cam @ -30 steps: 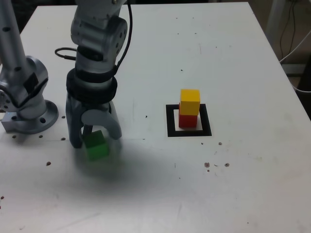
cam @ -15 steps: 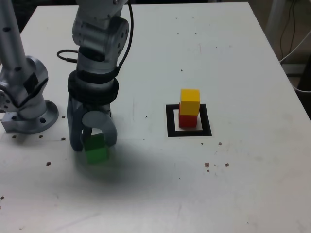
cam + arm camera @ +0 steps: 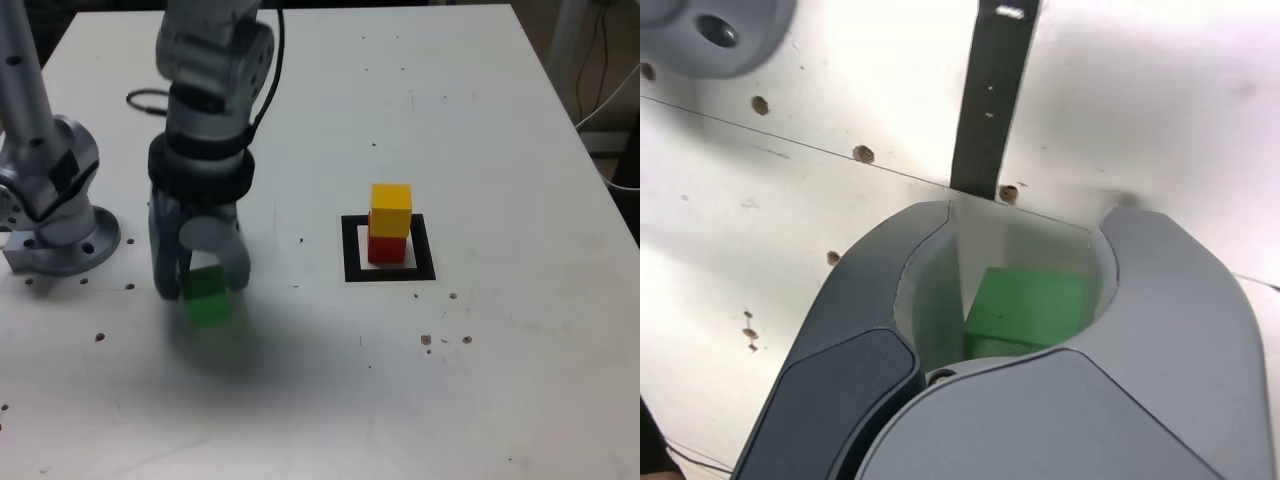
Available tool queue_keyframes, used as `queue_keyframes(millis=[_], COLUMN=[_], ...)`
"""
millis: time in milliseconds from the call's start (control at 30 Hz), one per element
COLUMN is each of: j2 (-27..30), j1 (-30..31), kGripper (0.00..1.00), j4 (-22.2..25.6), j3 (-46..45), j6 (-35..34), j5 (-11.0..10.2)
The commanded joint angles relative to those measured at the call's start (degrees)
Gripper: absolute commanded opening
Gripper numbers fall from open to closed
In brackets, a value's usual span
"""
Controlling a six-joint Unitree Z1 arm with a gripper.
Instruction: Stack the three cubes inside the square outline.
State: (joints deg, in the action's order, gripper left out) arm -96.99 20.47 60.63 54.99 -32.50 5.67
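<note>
My gripper (image 3: 201, 290) is shut on the green cube (image 3: 209, 300) at the exterior view's left, holding it just above the table with a soft shadow beneath. In the wrist view the green cube (image 3: 1025, 305) sits between the two dark curved fingers of the gripper (image 3: 1030, 250). At the exterior view's right, the yellow cube (image 3: 391, 208) rests on the red cube (image 3: 386, 248), and both stand inside the black square outline (image 3: 352, 250). The gripper is well to the left of that stack.
The arm's grey base (image 3: 55, 205) stands at the exterior view's far left with a black cable (image 3: 145, 100) behind it. A narrow black strip (image 3: 990, 100) lies on the white table (image 3: 480, 120) past the gripper in the wrist view. Small dark specks dot the table's front.
The gripper has closed on the green cube and shifted slightly toward the exterior view's right, carrying the cube with it and raising it a little.
</note>
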Motion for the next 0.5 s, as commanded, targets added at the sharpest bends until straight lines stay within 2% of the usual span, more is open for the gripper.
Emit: queue_keyframes(millis=[0, 200, 467], j2=[0.11, -1.59, -6.97], j1=[-0.1, -2.26, -7.98], kGripper=[0.08, 0.06, 0.05], j4=[5.27, 16.84, 26.48], j3=[5.52, 19.9, 38.52], j6=[2.34, 12.28, 24.77], j5=[-2.41, -7.91, -9.99])
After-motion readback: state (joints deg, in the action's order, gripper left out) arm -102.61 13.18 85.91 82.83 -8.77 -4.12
